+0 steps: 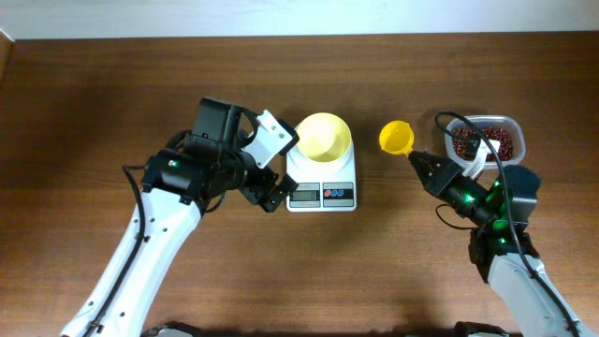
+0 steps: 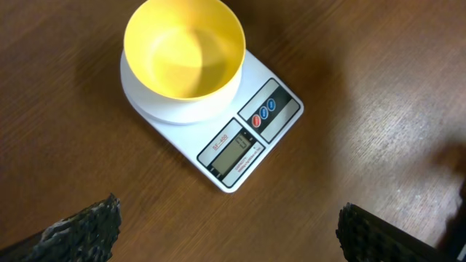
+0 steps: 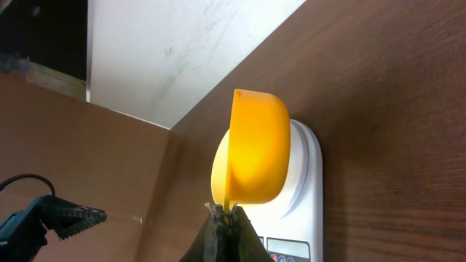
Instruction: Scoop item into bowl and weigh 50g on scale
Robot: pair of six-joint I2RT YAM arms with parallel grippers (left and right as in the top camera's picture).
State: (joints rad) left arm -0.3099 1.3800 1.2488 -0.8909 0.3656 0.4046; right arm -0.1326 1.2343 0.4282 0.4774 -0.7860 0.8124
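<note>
The pale-yellow bowl (image 1: 324, 136) (image 2: 183, 47) stands empty on the white scale (image 1: 321, 183) (image 2: 255, 124) at the table's middle. Dark red-brown beans (image 1: 485, 141), the item, lie in a clear container (image 1: 514, 128) at the right. My right gripper (image 1: 418, 161) (image 3: 227, 215) is shut on the handle of a yellow scoop (image 1: 396, 138) (image 3: 258, 149), held between the scale and the container; no beans show in it. In the right wrist view the scoop covers most of the bowl (image 3: 218, 175). My left gripper (image 1: 274, 178) (image 2: 229, 240) hangs open just left of the scale, holding nothing.
A pale wall edge runs along the table's far side (image 1: 299, 19). Bare brown wood (image 1: 309, 271) lies in front of the scale, between the two arms. The left arm's white link (image 1: 150, 243) crosses the front left.
</note>
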